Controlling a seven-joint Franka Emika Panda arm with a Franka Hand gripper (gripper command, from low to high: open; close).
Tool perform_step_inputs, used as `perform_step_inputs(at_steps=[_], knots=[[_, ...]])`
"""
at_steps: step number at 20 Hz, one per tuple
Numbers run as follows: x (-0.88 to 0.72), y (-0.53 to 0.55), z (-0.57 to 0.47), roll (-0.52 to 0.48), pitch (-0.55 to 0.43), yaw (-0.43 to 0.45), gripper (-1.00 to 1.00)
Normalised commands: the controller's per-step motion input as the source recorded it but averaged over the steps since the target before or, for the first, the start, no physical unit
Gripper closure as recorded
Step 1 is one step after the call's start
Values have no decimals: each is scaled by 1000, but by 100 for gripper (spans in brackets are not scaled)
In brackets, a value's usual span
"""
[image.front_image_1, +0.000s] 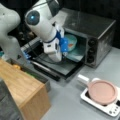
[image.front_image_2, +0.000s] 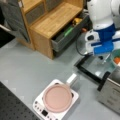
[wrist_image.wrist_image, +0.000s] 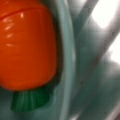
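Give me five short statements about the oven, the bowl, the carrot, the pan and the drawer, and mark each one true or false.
1. The toaster oven has its door folded down open. True.
2. The gripper hangs over the pink pan. False: it is at the oven's mouth, by the teal bowl; the pan sits apart on the white cooker.
3. The bowl holds an orange toy carrot with a green top. True.
4. The pan has food in it. False: nothing shows in it in both front views.
5. The wooden cabinet's drawer is shut. False: it is pulled out, with small items inside.
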Motion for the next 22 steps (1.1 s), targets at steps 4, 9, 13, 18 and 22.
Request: perform_step_inputs(at_steps=[4, 9, 13, 18, 22], knots=[[32, 39, -90, 45, -92, -13, 100], [6, 3, -77, 49, -93, -6, 100], [-16, -35, -81, 63, -106, 11, 100], [-26, -88, -113, 58, -111, 21, 100], [-24, -103, -118, 60, -110, 26, 100]])
